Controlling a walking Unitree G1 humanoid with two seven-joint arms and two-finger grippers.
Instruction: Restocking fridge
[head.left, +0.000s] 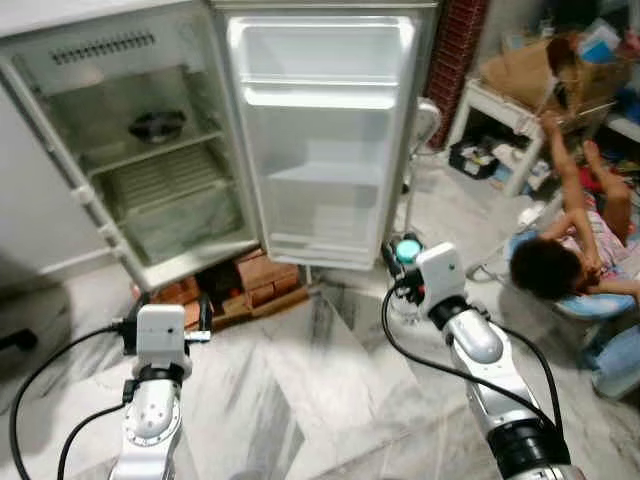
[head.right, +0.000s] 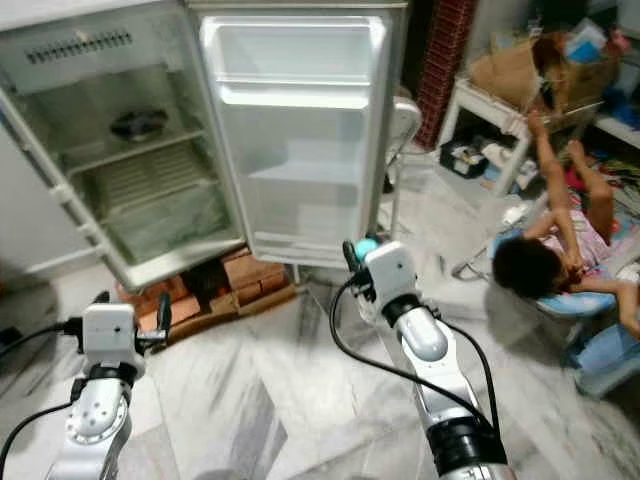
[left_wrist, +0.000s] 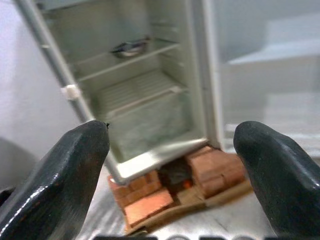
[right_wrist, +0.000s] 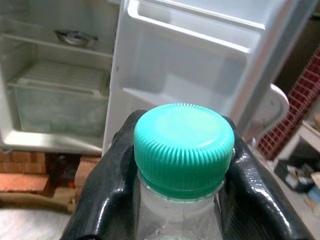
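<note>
Bottle (right_wrist: 181, 200), clear plastic, teal cap, held at neck by right gripper (head.left: 405, 262) jaws closed round it, before open fridge (head.left: 200, 140) door shelves. Likely light, slippery, squashable; neck grip sound. Left gripper (head.left: 168, 312) jaws wide, empty.

The marble floor (head.left: 330, 390) carries stacked bricks (head.left: 265, 280), and the open fridge (head.left: 150, 150) stands on them. A dark bowl (head.left: 157, 125) rests on the fridge's upper shelf (head.left: 150, 152). A person (head.left: 570, 250) lies at the floor's right edge.
</note>
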